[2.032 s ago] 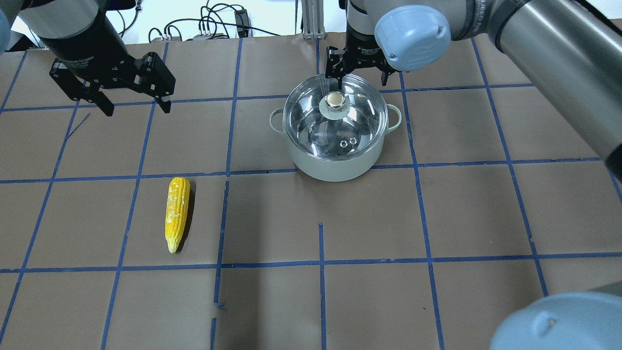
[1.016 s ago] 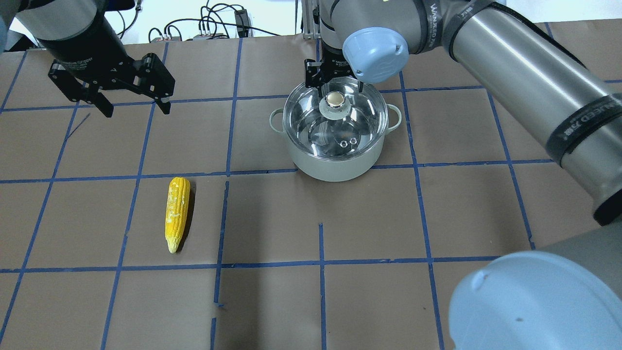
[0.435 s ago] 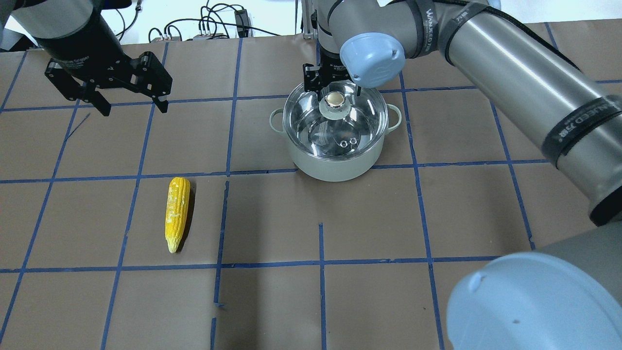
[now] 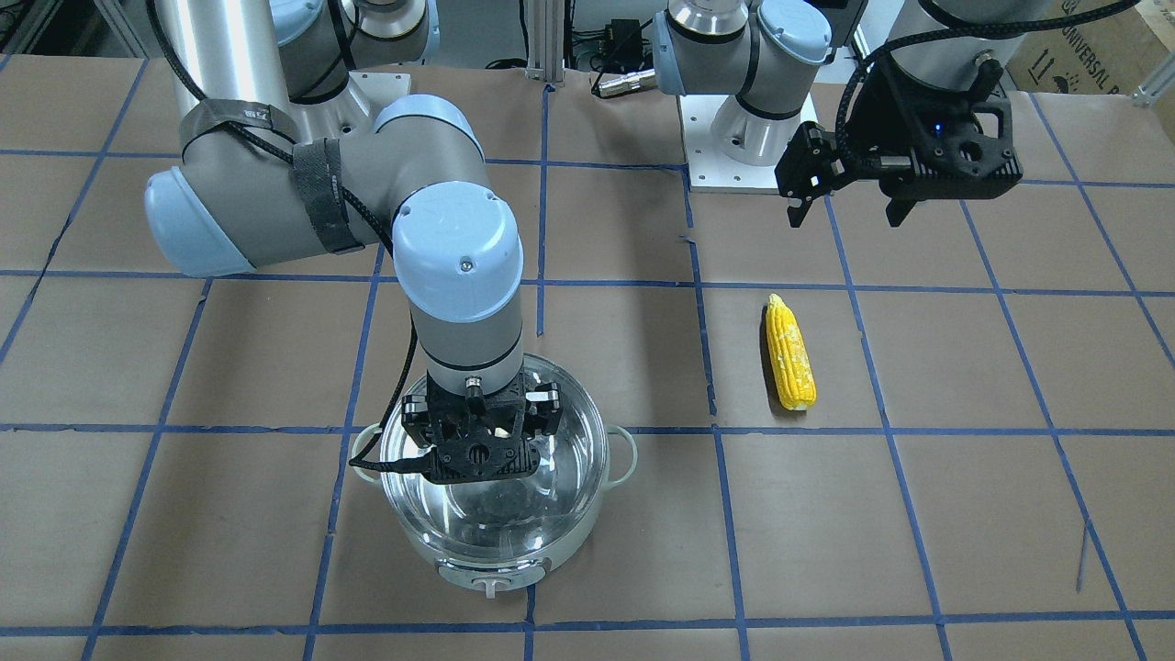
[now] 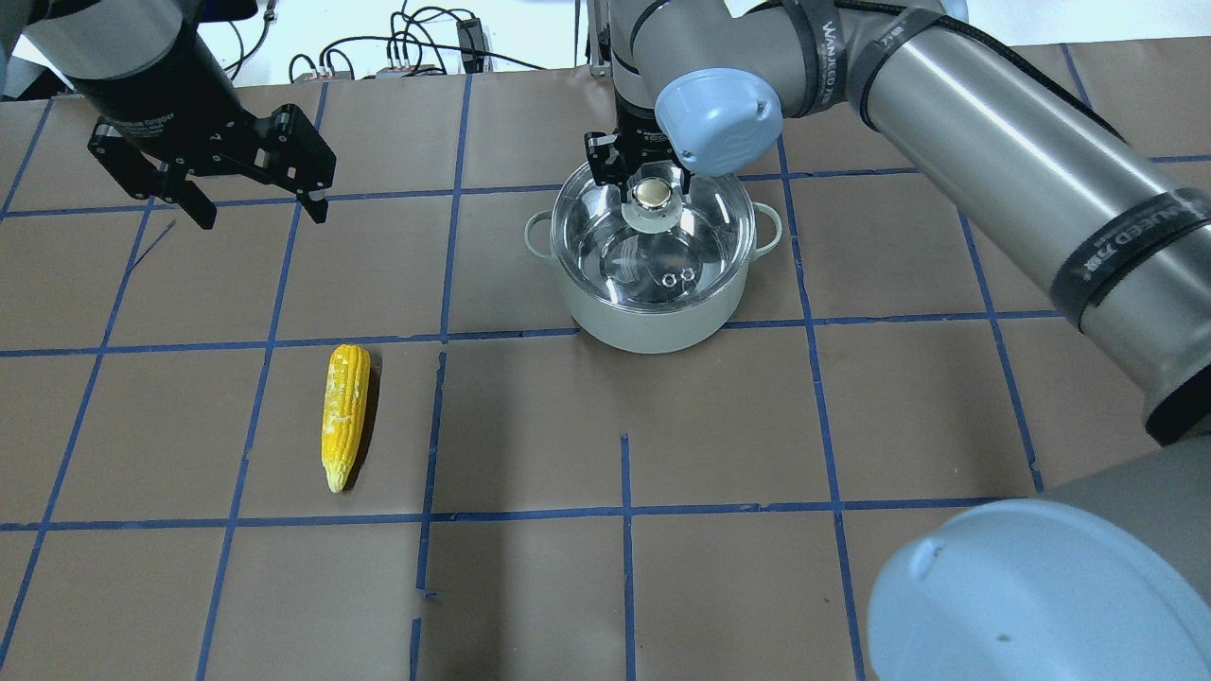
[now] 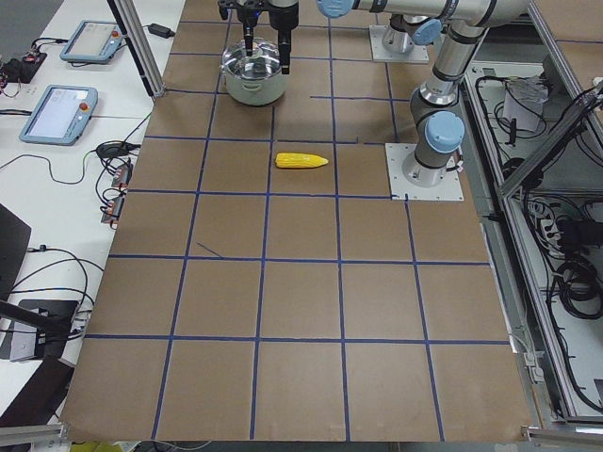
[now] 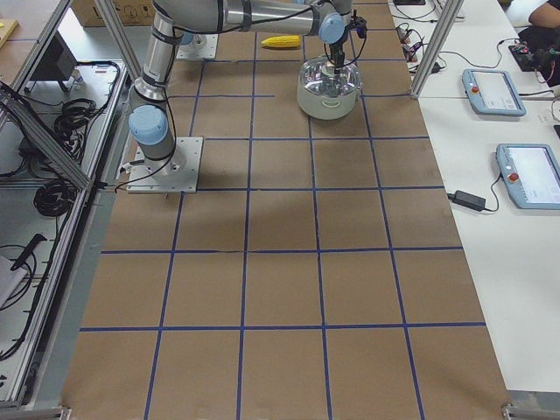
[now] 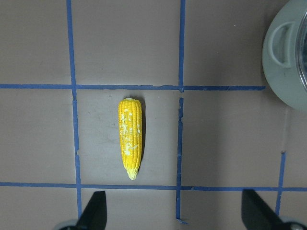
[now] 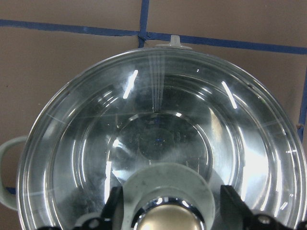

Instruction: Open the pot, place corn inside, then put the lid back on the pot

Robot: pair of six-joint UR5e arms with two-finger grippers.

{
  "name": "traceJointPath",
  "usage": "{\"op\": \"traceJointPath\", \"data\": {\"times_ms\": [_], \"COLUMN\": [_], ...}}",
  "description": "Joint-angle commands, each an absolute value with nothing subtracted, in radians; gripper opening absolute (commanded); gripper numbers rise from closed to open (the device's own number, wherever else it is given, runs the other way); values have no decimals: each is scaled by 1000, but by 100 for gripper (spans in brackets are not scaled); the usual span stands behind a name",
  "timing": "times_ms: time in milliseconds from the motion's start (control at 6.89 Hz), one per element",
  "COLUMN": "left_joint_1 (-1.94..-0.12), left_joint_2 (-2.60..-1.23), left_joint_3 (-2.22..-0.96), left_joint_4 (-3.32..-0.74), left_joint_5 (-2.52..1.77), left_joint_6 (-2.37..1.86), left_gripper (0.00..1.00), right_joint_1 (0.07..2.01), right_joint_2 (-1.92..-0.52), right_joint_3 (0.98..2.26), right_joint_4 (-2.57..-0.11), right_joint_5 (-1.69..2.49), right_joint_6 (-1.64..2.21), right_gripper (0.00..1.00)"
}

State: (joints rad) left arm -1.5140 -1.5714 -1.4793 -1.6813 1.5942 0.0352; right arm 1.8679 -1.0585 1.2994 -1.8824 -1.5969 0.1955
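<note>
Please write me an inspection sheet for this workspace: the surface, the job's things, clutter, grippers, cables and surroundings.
Surface: brown paper-covered table with a blue tape grid.
Pot: round pale grey pot, upright and covered.
Lid: clear glass domed lid with beige knob, seated on the pot.
Corn: yellow ear of corn, lying on the table, apart from the pot.
Clutter: nothing seen.
Right gripper: open, one finger on each side of the knob, not gripping it.
Left gripper: open and empty, above the table.
Cables: black cables beyond the table's far edge.
Surroundings: teach pendants on a white side bench.
</note>
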Motion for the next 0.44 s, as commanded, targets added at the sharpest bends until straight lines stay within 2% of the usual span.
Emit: {"op": "traceJointPath", "data": {"times_ms": [0,290], "left_joint_1": [-1514,-1514], "left_joint_2": [-1571,-1571], "left_joint_3": [-1480,-1480], "left_joint_4": [-1681,-1681], "left_joint_5": [1594,1594], "left_joint_6": [35,35], "left_gripper": [100,100], "right_joint_1": [1867,1865], "right_joint_2": [-1061,-1060], "right_joint_3": [1301,1295], "right_joint_4": [-1871,-1867], "right_joint_5": [-1594,-1594], "right_joint_6": [195,193], "right_gripper": [38,7]}}
